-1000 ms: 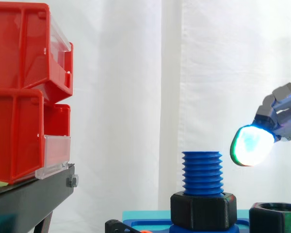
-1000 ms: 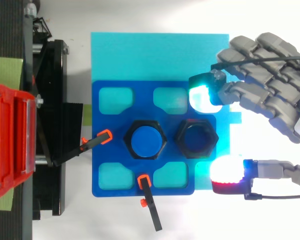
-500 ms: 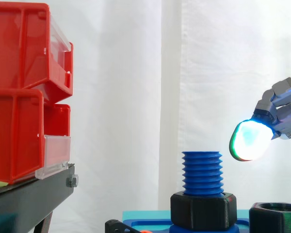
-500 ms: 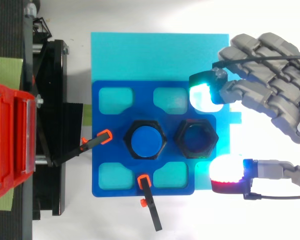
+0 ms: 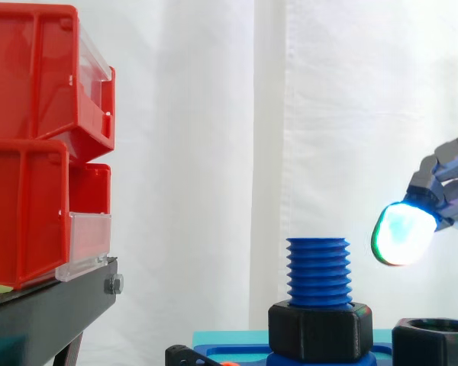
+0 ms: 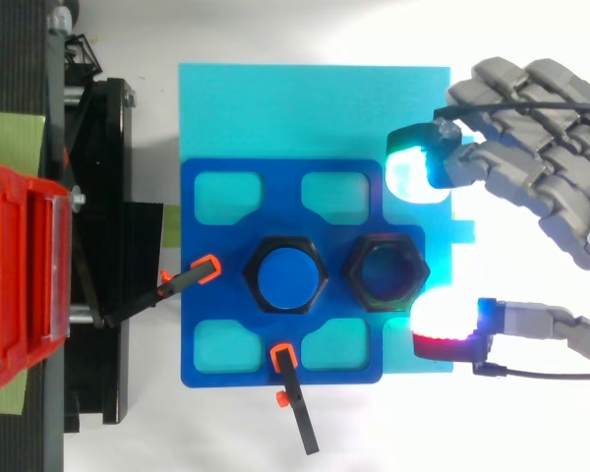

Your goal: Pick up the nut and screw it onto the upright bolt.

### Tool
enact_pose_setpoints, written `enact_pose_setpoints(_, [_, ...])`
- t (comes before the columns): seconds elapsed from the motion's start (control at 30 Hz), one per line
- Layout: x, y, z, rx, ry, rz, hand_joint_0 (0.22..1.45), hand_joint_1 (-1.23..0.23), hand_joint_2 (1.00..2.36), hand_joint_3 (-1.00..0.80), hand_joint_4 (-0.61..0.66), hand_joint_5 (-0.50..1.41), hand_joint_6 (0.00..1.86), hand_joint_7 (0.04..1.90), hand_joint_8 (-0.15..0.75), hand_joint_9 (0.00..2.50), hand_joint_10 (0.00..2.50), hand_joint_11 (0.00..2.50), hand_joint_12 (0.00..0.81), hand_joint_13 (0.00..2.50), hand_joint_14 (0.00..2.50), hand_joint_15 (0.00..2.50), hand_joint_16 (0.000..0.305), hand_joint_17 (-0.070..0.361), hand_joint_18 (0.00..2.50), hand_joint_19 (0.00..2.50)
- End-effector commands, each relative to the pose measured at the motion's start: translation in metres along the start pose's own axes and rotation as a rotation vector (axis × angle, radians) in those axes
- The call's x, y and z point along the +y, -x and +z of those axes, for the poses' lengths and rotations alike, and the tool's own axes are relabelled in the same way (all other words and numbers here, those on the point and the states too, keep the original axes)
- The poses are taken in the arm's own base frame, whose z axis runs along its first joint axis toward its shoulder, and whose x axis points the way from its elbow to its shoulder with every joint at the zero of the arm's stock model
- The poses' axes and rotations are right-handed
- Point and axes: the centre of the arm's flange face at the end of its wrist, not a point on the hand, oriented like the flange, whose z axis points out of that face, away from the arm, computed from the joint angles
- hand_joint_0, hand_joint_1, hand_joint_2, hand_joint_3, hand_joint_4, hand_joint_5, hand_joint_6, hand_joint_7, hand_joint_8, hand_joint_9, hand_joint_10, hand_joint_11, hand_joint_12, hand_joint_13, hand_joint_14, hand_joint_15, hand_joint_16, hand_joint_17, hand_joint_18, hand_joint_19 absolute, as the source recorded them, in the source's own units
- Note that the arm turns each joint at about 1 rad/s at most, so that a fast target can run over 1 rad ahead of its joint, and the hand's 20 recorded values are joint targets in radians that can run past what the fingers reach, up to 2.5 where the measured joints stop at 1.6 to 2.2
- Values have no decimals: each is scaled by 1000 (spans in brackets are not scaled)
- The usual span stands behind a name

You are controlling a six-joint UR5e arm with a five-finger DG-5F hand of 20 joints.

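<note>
Robot hand [image 6: 546, 138] hangs wide open and holding nothing at the right of the work, a cyan-white pad [image 6: 418, 175] and a red-and-white thumb pad [image 6: 447, 332] spread well apart.

From the left, stacked red bins [image 5: 30, 152] sit on a black stand [image 5: 46, 313]. Seen from above, two orange-tipped clamps [image 6: 189, 279] pin a blue plate [image 6: 216, 324] to a cyan mat [image 6: 275, 108] on the white worktop [image 6: 226, 433]. The plate's left edge runs just beside the stand.

At the plate's middle stands the blue bolt [image 5: 317, 271], upright, with a black hexagonal collar [image 5: 320, 329] round its base. The side view shows its coarse threads bare above the collar, and clear air on both sides before the white curtain [image 5: 214, 114].

The nut [image 6: 386, 272], black and six-sided with an open bore, rests flat on the plate just right of the bolt. From above, the two glowing pads flank its right side, one beyond its upper corner, one by its lower.

Only the level view gives heights. The pad seen there floats clear above the nut's top face [image 5: 435, 329], roughly level with the bolt's tip, touching neither.
</note>
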Motion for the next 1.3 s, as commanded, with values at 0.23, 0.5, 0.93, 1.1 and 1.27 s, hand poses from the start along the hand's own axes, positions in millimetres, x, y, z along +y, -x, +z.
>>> enact_pose_setpoints(0.23, [6,-15,-3,-24,-29,7,373,-827,1000,-500,270,-262,502,822,324,298,0,50,463,228,0,0,68,154,265,75])
enact_pose_setpoints(0.5, [9,-15,-8,-27,-44,11,311,-787,1000,-500,240,-294,502,783,321,135,1,76,473,57,0,0,73,165,40,72])
enact_pose_setpoints(0.93, [13,-17,-12,-33,-54,21,339,-763,1000,-500,188,-300,502,717,287,0,0,9,448,0,0,0,71,159,0,43])
enact_pose_setpoints(1.1, [15,-24,-14,-33,-57,24,351,-753,1000,-500,197,-300,502,717,286,0,0,0,445,0,0,0,70,157,0,51])
enact_pose_setpoints(1.27, [18,-30,-17,-42,-69,35,355,-748,1000,-500,201,-300,502,722,288,0,0,8,447,0,0,0,69,156,0,55])
